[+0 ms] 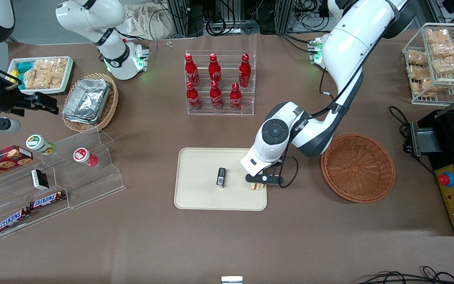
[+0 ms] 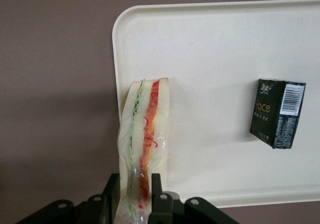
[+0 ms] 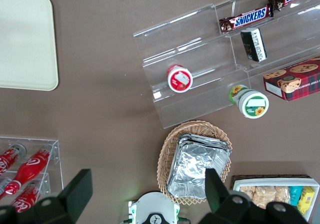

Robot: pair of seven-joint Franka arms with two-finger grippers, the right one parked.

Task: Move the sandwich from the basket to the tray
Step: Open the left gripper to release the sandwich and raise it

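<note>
My left gripper [image 1: 257, 184] is shut on the sandwich [image 2: 144, 134], a plastic-wrapped wedge of pale bread with red and green filling. It holds the sandwich [image 1: 257, 187] over the edge of the cream tray [image 1: 199, 173] nearest the basket. In the left wrist view the fingers [image 2: 156, 184] pinch the wrapped end, and the sandwich's length lies over the tray [image 2: 225, 48]. The reddish-brown wicker basket [image 1: 358, 167] stands empty beside the tray, toward the working arm's end of the table.
A small black packet [image 1: 221, 177] lies on the tray's middle. A clear rack of red cola bottles [image 1: 219, 82] stands farther from the camera. Acrylic steps with snacks [image 1: 49, 177], a tan basket of foil containers [image 1: 91, 100] and a snack tray [image 1: 41, 73] lie toward the parked arm's end.
</note>
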